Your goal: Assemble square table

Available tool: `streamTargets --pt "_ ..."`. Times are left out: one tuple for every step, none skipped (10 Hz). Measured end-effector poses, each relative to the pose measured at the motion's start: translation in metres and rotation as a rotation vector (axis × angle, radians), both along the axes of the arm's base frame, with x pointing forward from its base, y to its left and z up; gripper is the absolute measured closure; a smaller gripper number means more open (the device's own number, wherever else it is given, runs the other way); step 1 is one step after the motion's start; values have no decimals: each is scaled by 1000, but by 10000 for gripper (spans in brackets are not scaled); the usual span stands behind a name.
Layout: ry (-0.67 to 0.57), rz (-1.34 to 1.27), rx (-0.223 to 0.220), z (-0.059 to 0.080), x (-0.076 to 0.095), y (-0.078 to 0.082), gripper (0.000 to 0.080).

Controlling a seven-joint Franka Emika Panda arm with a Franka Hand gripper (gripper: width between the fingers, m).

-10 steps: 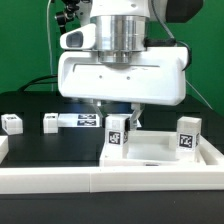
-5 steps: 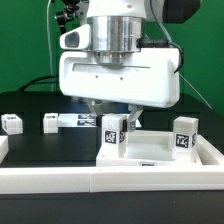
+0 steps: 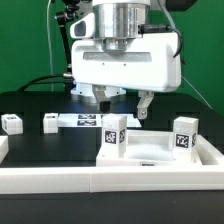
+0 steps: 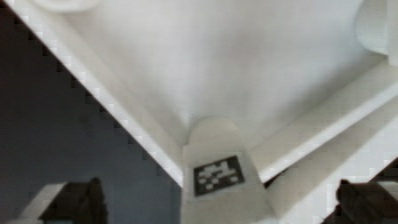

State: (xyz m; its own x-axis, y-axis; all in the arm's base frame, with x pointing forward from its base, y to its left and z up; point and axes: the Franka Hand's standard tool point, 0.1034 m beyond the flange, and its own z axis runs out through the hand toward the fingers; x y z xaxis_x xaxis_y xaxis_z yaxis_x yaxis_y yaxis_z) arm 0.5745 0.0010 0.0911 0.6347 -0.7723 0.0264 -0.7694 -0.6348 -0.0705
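Note:
The white square table top (image 3: 160, 152) lies at the exterior view's right, with its pale inner face (image 4: 267, 70) filling the wrist view. Two tagged white legs stand upright on it, one at the near left corner (image 3: 116, 132) and one at the right (image 3: 186, 138). My gripper (image 3: 122, 100) hangs open just above the left leg, touching nothing. In the wrist view that leg (image 4: 217, 172) rises between my dark fingertips (image 4: 71, 200), and my gripper (image 4: 217, 205) holds nothing. Two loose legs lie on the black table at the left, one far left (image 3: 12, 124) and one nearer (image 3: 50, 122).
The marker board (image 3: 85, 121) lies flat to the right of the loose legs. A long white border rail (image 3: 110, 182) runs along the front edge. Dark cables and a green wall are behind the arm.
My gripper has opened, let go of the left upright leg and risen above it. The leg stays standing on the table top.

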Motion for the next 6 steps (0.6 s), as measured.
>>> streamTargets --pt "-1 6 -3 0 1 5 151" --pt "0 10 -3 0 1 4 150" --pt "0 10 -4 -1 1 4 150" --pt "1 10 -4 -1 1 4 150" --pt "1 10 -4 -1 1 4 150" --pt "1 10 -4 -1 1 4 150"
